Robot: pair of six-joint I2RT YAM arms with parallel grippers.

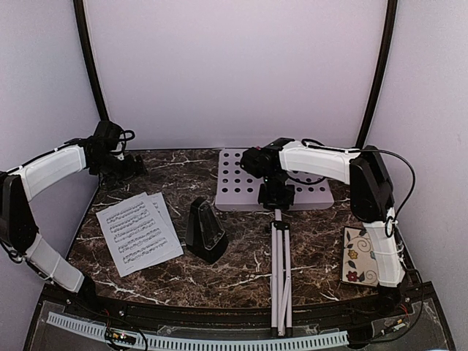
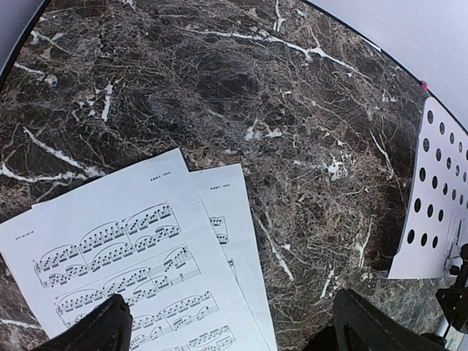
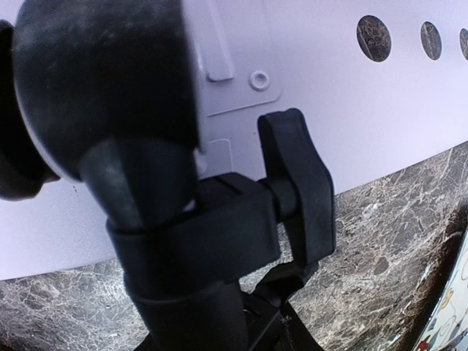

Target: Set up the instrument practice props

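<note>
Holds the left gripper (image 2: 230, 327) spread wide over the music sheets (image 1: 139, 232) on the table (image 1: 241, 274). Has the right gripper (image 1: 276, 191) at the black joint of the flat-lying music stand (image 1: 238, 181), cannot tell if pinching. Shows the metronome (image 1: 205, 229) standing between sheets and stand

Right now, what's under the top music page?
A second music sheet lies under the top sheet, with only its right edge peeking out. Most of its notes are covered.
</note>
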